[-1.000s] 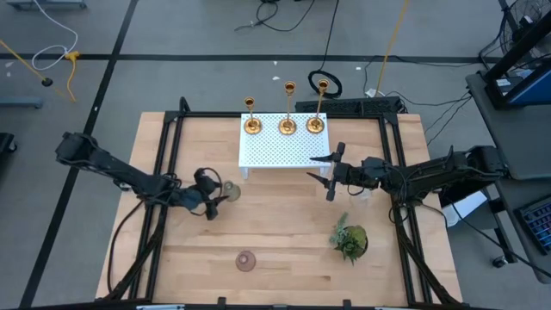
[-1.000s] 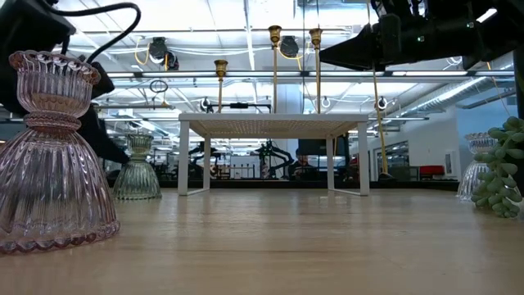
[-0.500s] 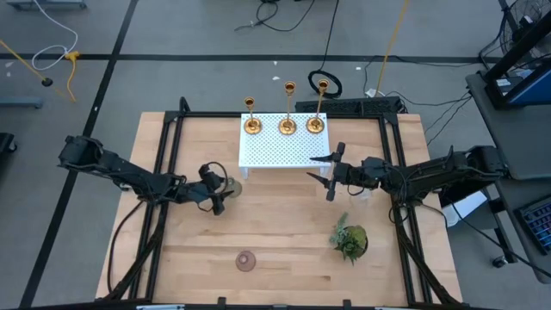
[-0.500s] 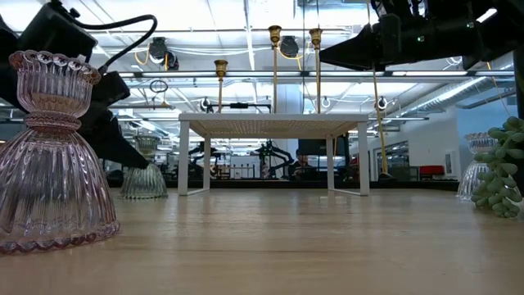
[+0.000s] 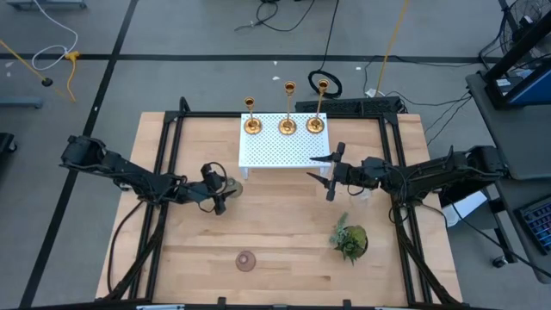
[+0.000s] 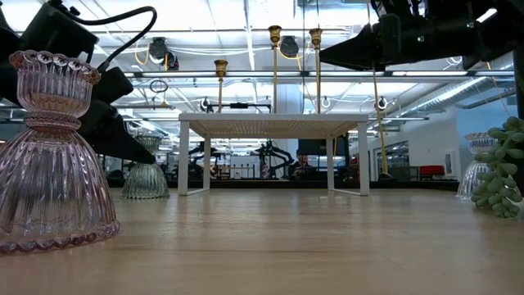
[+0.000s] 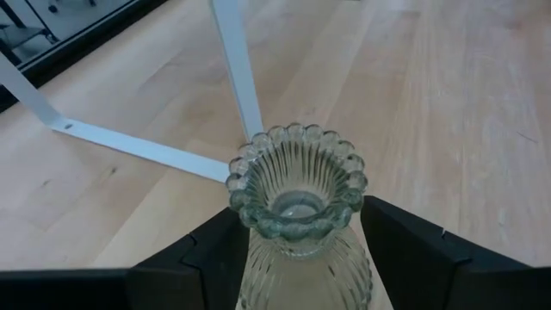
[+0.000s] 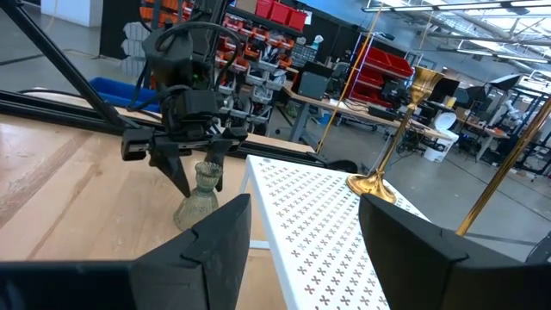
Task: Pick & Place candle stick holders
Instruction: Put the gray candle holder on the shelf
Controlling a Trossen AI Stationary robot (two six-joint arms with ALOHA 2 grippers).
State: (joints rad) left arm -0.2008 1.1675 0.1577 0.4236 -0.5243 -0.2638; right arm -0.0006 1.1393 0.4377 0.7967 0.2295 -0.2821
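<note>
Three gold candle stick holders (image 5: 250, 126) (image 5: 287, 127) (image 5: 316, 125) stand on their round bases along the far edge of a white perforated stand (image 5: 275, 151). They also show in the low view (image 6: 274, 74). My left gripper (image 5: 221, 191) is open and points slantwise down, its fingers on either side of a greenish ribbed glass vase (image 7: 297, 185) that stands on the table beside the stand's near left leg. My right gripper (image 5: 330, 172) is open and empty, held above the table by the stand's near right corner. My left gripper has its fingers (image 7: 215, 254) close along both sides of the greenish vase's ribbed body (image 7: 301, 275), coming from the table's left and slanting down. I cannot tell whether they touch it. The vase stands upright on the table.
A pink glass vase (image 5: 246, 260) stands near the front edge, a small green plant (image 5: 349, 241) at front right, and a clear glass vase (image 6: 475, 168) beside the right arm. Bare wood lies between the stand and the front edge.
My left gripper has gone toward the table's right edge, up to the greenish vase, and its fingers now stand on either side of it. The vase has slid a little toward the right, still upright.
</note>
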